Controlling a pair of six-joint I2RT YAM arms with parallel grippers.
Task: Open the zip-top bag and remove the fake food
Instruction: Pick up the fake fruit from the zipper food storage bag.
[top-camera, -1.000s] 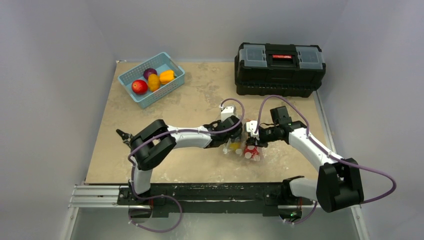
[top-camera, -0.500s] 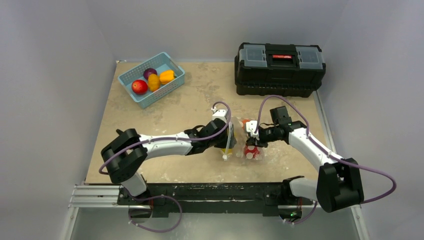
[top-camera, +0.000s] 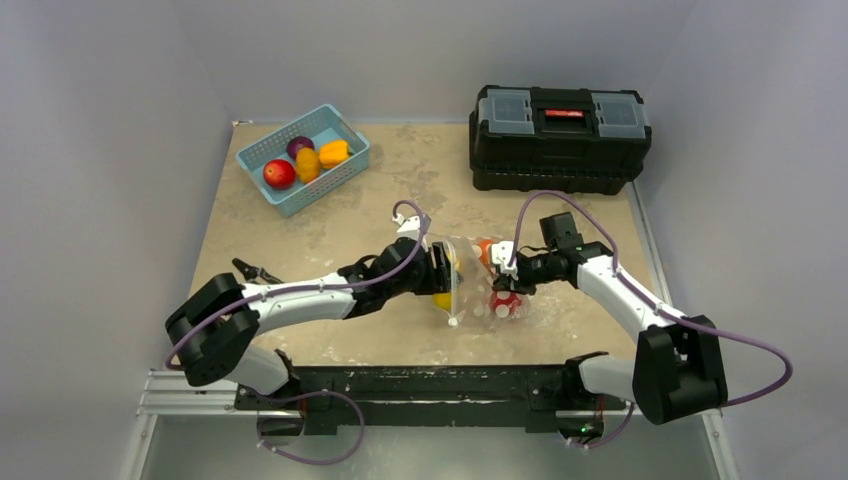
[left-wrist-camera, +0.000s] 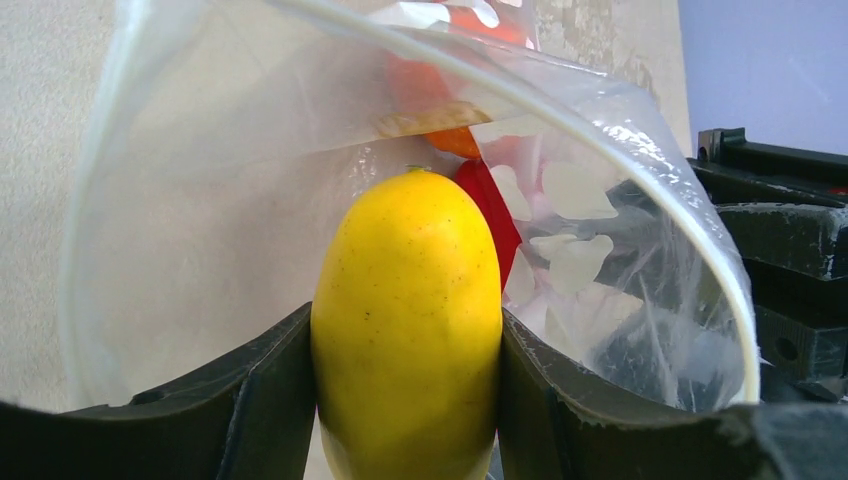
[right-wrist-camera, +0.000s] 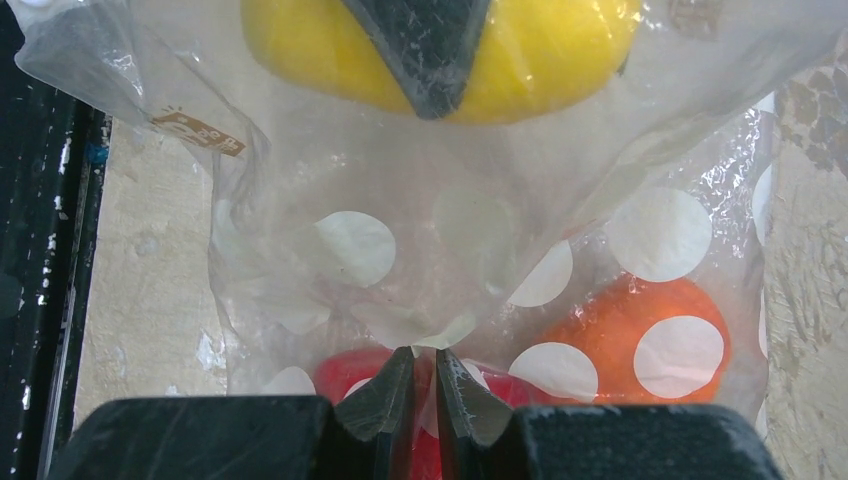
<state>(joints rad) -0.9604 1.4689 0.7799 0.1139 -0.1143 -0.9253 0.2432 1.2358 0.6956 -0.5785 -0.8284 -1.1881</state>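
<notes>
step: judged, extract the yellow fruit (left-wrist-camera: 407, 300) through the open mouth; pull straight toward 9 o'clock, low, clear of the zip strip
zip-top bag (top-camera: 472, 285): mid-table, between your two grippers; long axis 9–3, mouth facing 9 o'clock
left gripper (top-camera: 440, 280): jaws clamped on the yellow fruit, at the mouth
right gripper (right-wrist-camera: 418, 375): jaws nearly closed, pinching bag film at the 3 o'clock end; use it as your anchor
inside: orange piece (right-wrist-camera: 640, 330), red piece (right-wrist-camera: 345, 375)

A light-blue perforated basket (top-camera: 325, 187) sits at the far left corner of the table (top-camera: 290, 240). A black toolbox (top-camera: 557, 150) with a red latch (top-camera: 563, 113) stands at the far right, well apart from it.
</notes>
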